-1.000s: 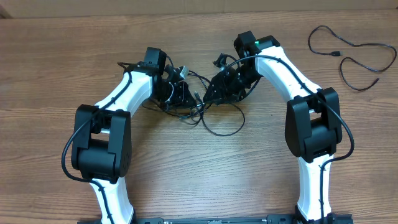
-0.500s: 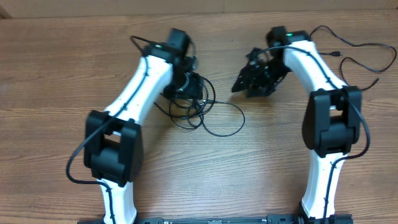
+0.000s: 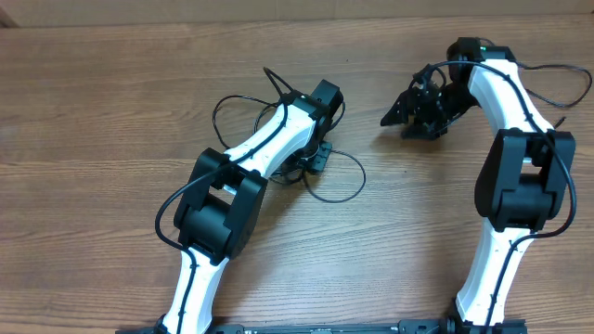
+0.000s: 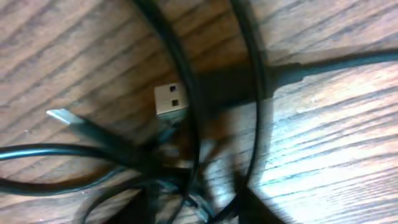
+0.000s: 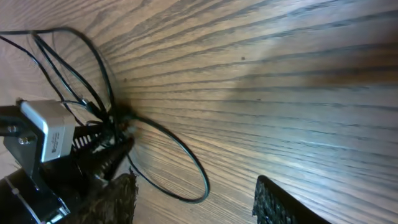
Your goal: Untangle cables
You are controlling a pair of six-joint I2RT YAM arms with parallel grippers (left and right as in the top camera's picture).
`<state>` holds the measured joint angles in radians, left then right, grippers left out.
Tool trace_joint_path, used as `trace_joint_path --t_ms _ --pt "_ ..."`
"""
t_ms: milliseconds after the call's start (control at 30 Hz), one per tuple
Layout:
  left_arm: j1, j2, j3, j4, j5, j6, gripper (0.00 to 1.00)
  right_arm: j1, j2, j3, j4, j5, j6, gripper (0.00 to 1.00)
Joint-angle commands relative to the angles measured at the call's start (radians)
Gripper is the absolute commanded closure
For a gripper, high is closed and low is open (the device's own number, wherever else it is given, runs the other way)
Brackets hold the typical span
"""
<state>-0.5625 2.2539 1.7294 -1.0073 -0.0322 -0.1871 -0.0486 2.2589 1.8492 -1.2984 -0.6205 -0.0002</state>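
The cables (image 3: 243,104) lie as a black tangle at the table's middle, and one loop (image 3: 345,181) trails out to the right. My left gripper (image 3: 314,160) is pressed down onto the tangle. In the left wrist view its dark fingertips (image 4: 258,210) frame several crossing cords, a USB plug (image 4: 169,99) and a silver-tipped plug (image 4: 62,116). The blur hides whether the jaws pinch a cord. My right gripper (image 3: 401,115) hangs to the right of the tangle, open and empty. Its view shows only bare wood between the fingers (image 5: 283,202) and the cable loop (image 5: 186,168) beyond.
A separate thin black cable (image 3: 566,74) lies at the back right corner, partly behind the right arm (image 3: 506,93). The left arm (image 3: 269,139) slants across the tangle from the lower left. Bare wood (image 3: 390,250) fills the front of the table.
The left arm swung right and came down over the tangle. Its jaws widened, then narrowed. The right gripper drew back to the right, away from the cables, and opened a little.
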Motion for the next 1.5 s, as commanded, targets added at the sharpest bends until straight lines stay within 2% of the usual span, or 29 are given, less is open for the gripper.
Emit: trace_joint_path --t_ms 0,133,233,267,333,400,500,533,633,667,733,767,800,867,1067,1200,1333,1400,1467 --pt "0.001 0.021 0.035 -0.007 -0.017 -0.008 0.87 0.025 -0.018 -0.005 0.004 -0.001 0.0 0.39" --pt "0.007 0.021 0.11 -0.078 0.098 0.033 0.92 0.036 -0.018 -0.005 0.001 -0.002 -0.001 0.4" --pt "0.04 0.021 0.187 -0.135 0.32 0.138 0.93 0.045 -0.018 -0.005 -0.03 -0.059 -0.047 0.36" --pt "0.071 0.021 0.204 -0.153 0.508 0.219 0.93 0.048 -0.018 -0.005 -0.047 -0.119 -0.089 0.36" --pt "0.13 0.021 0.205 -0.171 0.791 0.338 0.93 0.05 -0.018 -0.005 -0.063 -0.185 -0.115 0.36" --pt "0.179 0.022 0.204 -0.184 0.958 0.417 0.92 0.05 -0.018 -0.005 -0.066 -0.209 -0.115 0.36" --pt "0.295 0.022 0.203 -0.185 1.184 0.47 0.92 0.05 -0.018 -0.005 -0.094 -0.408 -0.221 0.37" --pt "0.353 0.022 0.203 -0.195 1.342 0.527 0.94 0.054 -0.018 -0.006 -0.101 -0.506 -0.244 0.38" --pt "0.406 0.022 0.203 -0.195 1.561 0.608 0.93 0.076 -0.018 -0.006 -0.096 -0.566 -0.245 0.37" --pt "0.417 0.022 0.203 -0.189 1.578 0.609 0.86 0.088 -0.018 -0.006 -0.089 -0.565 -0.245 0.37" --pt "0.436 0.022 0.203 -0.196 1.427 0.591 0.64 0.109 -0.018 -0.006 -0.068 -0.541 -0.245 0.37" --pt "0.436 0.022 0.203 -0.206 1.34 0.572 0.63 0.118 -0.018 -0.006 -0.066 -0.541 -0.245 0.36" --pt "0.435 0.022 0.203 -0.213 1.3 0.567 0.66 0.123 -0.018 -0.006 -0.061 -0.541 -0.244 0.36" --pt "0.429 0.022 0.203 -0.216 1.273 0.568 0.96 0.145 -0.018 -0.006 -0.037 -0.541 -0.244 0.36" --pt "0.44 0.022 0.203 -0.169 1.301 0.562 0.96 0.18 -0.018 -0.006 -0.029 -0.54 -0.243 0.37" --pt "0.438 0.022 0.203 -0.167 1.014 0.383 0.96 0.183 -0.018 -0.01 -0.016 -0.541 -0.236 0.44" --pt "0.445 0.022 0.203 -0.17 0.681 0.125 0.96 0.196 -0.018 -0.011 -0.016 -0.54 -0.236 0.48" --pt "0.457 0.022 0.203 -0.171 0.672 0.113 0.96 0.206 -0.018 -0.013 -0.016 -0.539 -0.236 0.48" --pt "0.473 0.022 0.203 -0.17 0.753 0.116 0.96 0.23 -0.018 -0.014 -0.015 -0.503 -0.232 0.48"
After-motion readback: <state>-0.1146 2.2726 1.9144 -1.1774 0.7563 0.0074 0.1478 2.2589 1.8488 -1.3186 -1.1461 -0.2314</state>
